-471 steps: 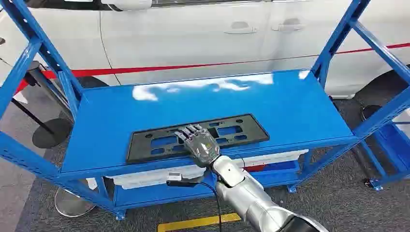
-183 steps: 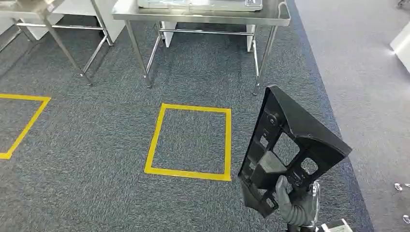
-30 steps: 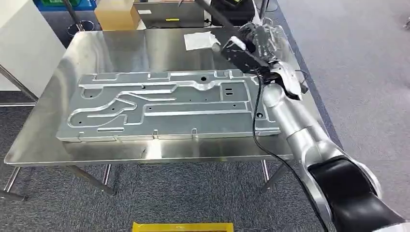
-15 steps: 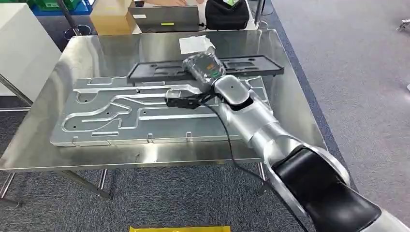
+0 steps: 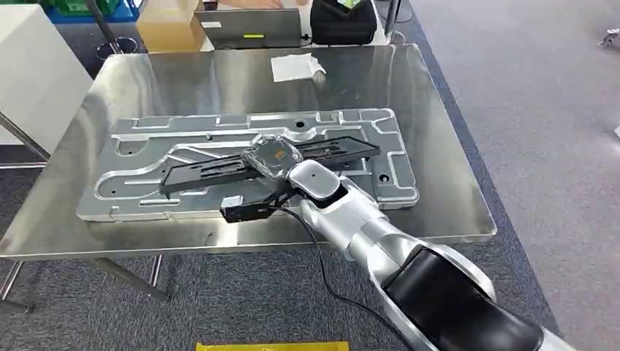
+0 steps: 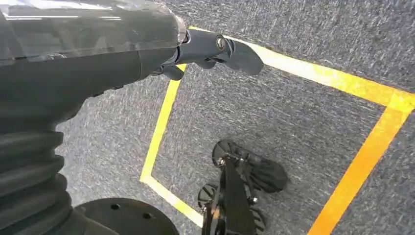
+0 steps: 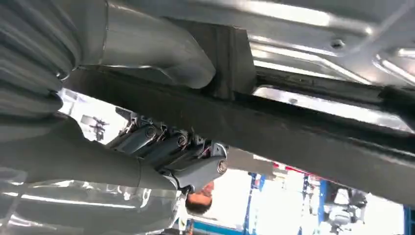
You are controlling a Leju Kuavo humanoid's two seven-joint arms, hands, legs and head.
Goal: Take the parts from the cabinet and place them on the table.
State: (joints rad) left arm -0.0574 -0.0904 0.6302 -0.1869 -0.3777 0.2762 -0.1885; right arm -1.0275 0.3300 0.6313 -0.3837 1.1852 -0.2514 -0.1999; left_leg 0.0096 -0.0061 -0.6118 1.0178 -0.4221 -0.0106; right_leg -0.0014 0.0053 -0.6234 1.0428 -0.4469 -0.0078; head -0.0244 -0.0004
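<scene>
A long black plastic frame [image 5: 208, 168] is held slanted above the big stamped metal panel [image 5: 183, 135] on the steel table [image 5: 219, 80]. My right hand [image 5: 272, 155] grips the frame near its middle. In the right wrist view the thick thumb [image 7: 161, 49] sits on one side of the black frame [image 7: 318, 142] and the darker fingers [image 7: 166, 147] curl round the other, with the metal panel [image 7: 313, 19] just beyond. My left hand [image 6: 98, 54] hangs over the carpet with nothing in it, its fingers [image 6: 235, 51] sticking out.
At the table's far edge are a white paper sheet [image 5: 296, 67], a laptop [image 5: 248, 25], a cardboard box [image 5: 164, 22] and a black bag [image 5: 342, 20]. A white cabinet [image 5: 29, 73] stands to the left. Yellow floor tape [image 5: 270, 346] marks the carpet in front.
My right hand has drawn the black frame from the far side of the panel toward me and over its middle. Earlier I took it from the blue shelf and carried it here.
</scene>
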